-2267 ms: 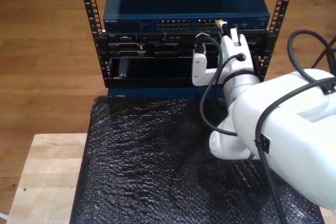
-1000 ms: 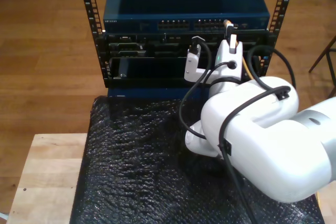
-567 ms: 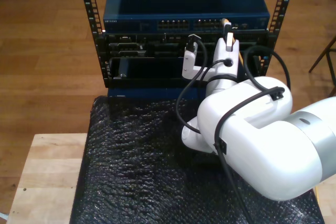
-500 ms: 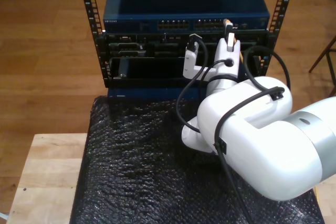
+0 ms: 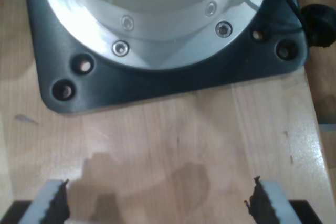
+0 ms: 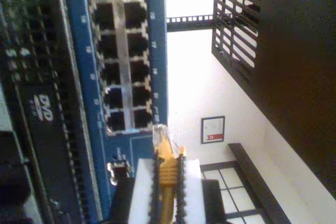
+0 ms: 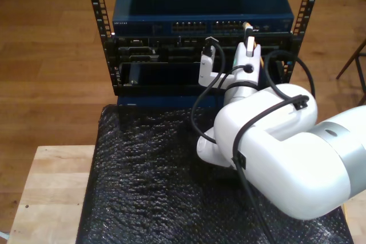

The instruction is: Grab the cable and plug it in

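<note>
Cable (image 6: 167, 169) in hand, its clear plug (image 6: 159, 134) projecting beyond the pads of my second gripper (image 6: 167, 192), which is pinched on the yellow-orange boot; the plug tip sits just short of the port row on the blue switch (image 6: 126, 61), near the end ports, not yet seated; grasp judged complete, insertion outstanding. My first gripper (image 5: 157, 203) is spread wide with nothing between its pads, over bare wooden table (image 5: 210, 145) beside an arm's base (image 5: 157, 40).
</note>
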You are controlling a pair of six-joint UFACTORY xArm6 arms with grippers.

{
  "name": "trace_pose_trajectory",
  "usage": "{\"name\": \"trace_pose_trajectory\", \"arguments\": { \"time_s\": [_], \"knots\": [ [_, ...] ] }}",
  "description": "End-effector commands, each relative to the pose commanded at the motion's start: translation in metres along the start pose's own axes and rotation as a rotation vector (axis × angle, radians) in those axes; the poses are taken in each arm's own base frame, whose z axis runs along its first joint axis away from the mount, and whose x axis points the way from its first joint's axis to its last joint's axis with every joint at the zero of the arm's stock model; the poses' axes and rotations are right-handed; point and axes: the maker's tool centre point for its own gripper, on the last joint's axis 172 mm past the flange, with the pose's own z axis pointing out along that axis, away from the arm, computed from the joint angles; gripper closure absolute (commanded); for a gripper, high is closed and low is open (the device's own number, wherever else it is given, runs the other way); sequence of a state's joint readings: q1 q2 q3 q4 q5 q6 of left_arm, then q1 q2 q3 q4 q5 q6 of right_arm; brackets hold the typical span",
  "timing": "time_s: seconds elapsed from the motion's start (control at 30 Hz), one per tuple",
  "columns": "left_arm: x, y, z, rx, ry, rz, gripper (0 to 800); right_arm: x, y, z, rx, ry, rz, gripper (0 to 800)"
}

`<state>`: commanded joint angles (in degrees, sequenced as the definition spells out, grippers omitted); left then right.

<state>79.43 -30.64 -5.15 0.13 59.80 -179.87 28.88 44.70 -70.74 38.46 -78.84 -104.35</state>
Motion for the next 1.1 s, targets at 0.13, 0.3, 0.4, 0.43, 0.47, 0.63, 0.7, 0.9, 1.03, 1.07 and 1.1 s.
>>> {"name": "trace_pose_trajectory", "arguments": {
  "time_s": [0.13, 0.3, 0.4, 0.43, 0.47, 0.63, 0.7, 0.9, 1.03, 1.07, 1.1],
  "knots": [
    [0.0, 0.0, 0.0, 0.0, 0.0, -0.002, 0, 0.0013, -0.0012, -0.0001, 0.005, 0.003, 0.0, 800],
    [0.0, 0.0, 0.0, 0.0, 0.0, 0.0, 0, 0.0008, -0.0026, 0.0003, 0.008, 0.001, 0.001, 800],
    [0.0, 0.0, 0.0, 0.0, 0.0, 0.0, 0, 0.0003, -0.0023, 0.0002, 0.007, -0.001, 0.003, 800],
    [0.0, 0.0, 0.0, 0.0, 0.0, 0.0, 0, 0.0002, -0.0033, 0.0, 0.008, -0.001, 0.002, 800],
    [0.0, 0.0, 0.0, 0.0, 0.0, 0.0, 0, 0.0001, -0.0038, -0.0003, 0.01, -0.001, 0.001, 800],
    [0.0, 0.0, 0.0, 0.0, 0.0, 0.0, 0, -0.0002, -0.0096, -0.0008, 0.016, -0.002, -0.004, 800],
    [0.0, 0.0, 0.0, 0.0, 0.0, 0.0, 0, 0.0, -0.009, -0.0005, 0.015, -0.002, -0.003, 800],
    [0.0, 0.0, 0.0, 0.0, 0.0, -0.002, 0, -0.0007, -0.0051, 0.0024, 0.005, -0.006, 0.005, 800],
    [0.0, 0.0, 0.0, 0.0, 0.0, -0.002, 0, 0.001, -0.0026, 0.0049, -0.004, -0.007, 0.012, 800],
    [0.0, 0.0, 0.0, 0.0, 0.0, -0.002, 0, 0.0016, -0.0013, 0.0059, -0.007, -0.007, 0.014, 800],
    [0.0, 0.0, 0.0, 0.0, 0.0, 0.0, 0, 0.002, -0.0001, 0.0065, -0.01, -0.008, 0.016, 800]
  ]
}}
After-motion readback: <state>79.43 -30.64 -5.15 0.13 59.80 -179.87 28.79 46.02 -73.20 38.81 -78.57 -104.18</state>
